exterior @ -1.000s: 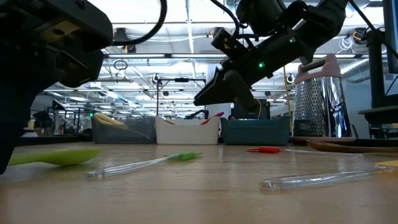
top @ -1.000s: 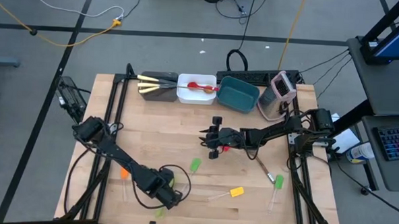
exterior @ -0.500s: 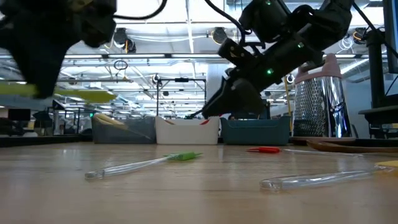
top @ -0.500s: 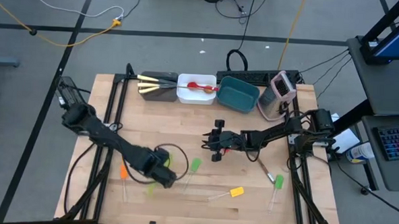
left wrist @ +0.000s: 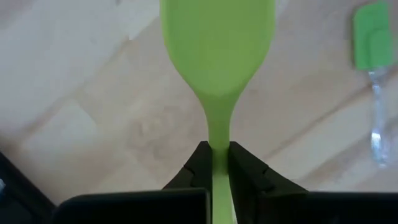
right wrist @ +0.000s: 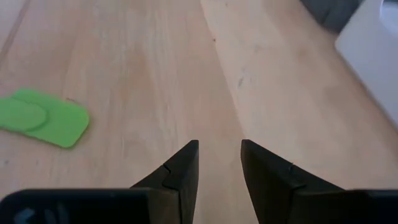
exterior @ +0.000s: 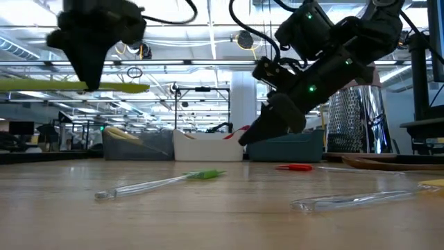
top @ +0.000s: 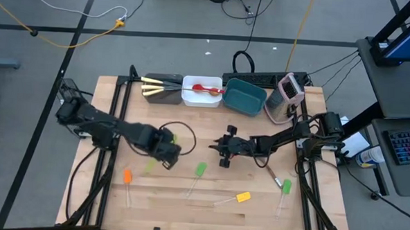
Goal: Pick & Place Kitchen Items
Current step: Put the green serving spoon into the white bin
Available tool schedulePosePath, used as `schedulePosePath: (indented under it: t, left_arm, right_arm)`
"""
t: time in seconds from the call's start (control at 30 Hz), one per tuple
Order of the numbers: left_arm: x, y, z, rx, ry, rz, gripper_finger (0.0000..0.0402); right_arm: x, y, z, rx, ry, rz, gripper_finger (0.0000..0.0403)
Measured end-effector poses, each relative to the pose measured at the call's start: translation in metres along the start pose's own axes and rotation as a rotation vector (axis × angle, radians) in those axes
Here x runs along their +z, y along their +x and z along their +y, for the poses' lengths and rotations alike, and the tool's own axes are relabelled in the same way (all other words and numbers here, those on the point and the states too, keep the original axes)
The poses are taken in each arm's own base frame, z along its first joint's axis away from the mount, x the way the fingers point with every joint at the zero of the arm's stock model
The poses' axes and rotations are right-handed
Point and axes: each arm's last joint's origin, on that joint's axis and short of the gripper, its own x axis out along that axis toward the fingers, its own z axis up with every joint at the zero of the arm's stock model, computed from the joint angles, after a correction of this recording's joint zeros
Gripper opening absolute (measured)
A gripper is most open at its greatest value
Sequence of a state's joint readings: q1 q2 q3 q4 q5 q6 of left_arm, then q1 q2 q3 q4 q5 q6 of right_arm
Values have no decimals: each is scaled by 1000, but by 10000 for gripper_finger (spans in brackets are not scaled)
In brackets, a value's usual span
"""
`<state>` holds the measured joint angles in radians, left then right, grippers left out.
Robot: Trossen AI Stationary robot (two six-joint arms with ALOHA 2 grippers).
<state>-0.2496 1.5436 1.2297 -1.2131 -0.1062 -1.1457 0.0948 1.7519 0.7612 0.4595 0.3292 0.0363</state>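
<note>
Green spoon (left wrist: 217,46) is the item in hand: the left gripper (left wrist: 214,163) has its jaws clenched on the thin neck, just below the bowl, and carries it level above the surface (top: 190,138), left of the middle. In the low view the spoon (exterior: 76,86) hangs high and flat under the gripper (exterior: 94,59).

The right gripper (top: 225,151) hovers near the middle of the surface, its jaws parted and grasping nothing; a small red utensil (exterior: 294,167) lies just below it, I think.

Three tubs wait at the far edge: a dark grey tub (top: 162,87) with cream-handled knives, a white tub (top: 201,92) with a red spoon, and a teal tub (top: 244,96). I judge the green spoon should go to the white tub. To do it well, the arm should keep the spoon horizontal, travel high enough to pass the rim, align the handle with the long side of the tub, and release only when the bowl is low inside. The grip is narrow, so a quick swing could turn the spoon.

A green spatula (top: 200,170), a yellow spatula (top: 241,197) and an orange spatula (top: 127,176) lie near the front.
</note>
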Motion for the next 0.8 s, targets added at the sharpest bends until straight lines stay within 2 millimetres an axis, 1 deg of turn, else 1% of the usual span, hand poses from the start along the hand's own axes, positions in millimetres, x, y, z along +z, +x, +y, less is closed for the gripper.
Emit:
schedulePosePath:
  t: [0.13, 0.23, 0.37, 0.53, 0.67, 0.8]
  left_arm:
    - [23, 0, 11, 11, 65, -3, 26]
    - [41, -3, 20, 36, 111, -44, 23]
    - [68, -18, 31, 48, 186, -128, 13]
    - [101, -45, 45, 58, 324, -261, 18]
    - [122, -62, 60, 102, 359, -339, 21]
    - [136, -66, 72, 145, 390, -385, 22]
  right_arm:
    - [-9, -1, 1, 54, 57, 30, 116]
    - [-14, -2, 2, 99, 89, 43, 116]
    - [-17, -3, 2, 119, 153, 57, 116]
    - [-22, -4, 1, 114, 201, 73, 116]
    - [-25, -5, 1, 116, 210, 57, 116]
    - [-27, -7, 0, 124, 227, -1, 116]
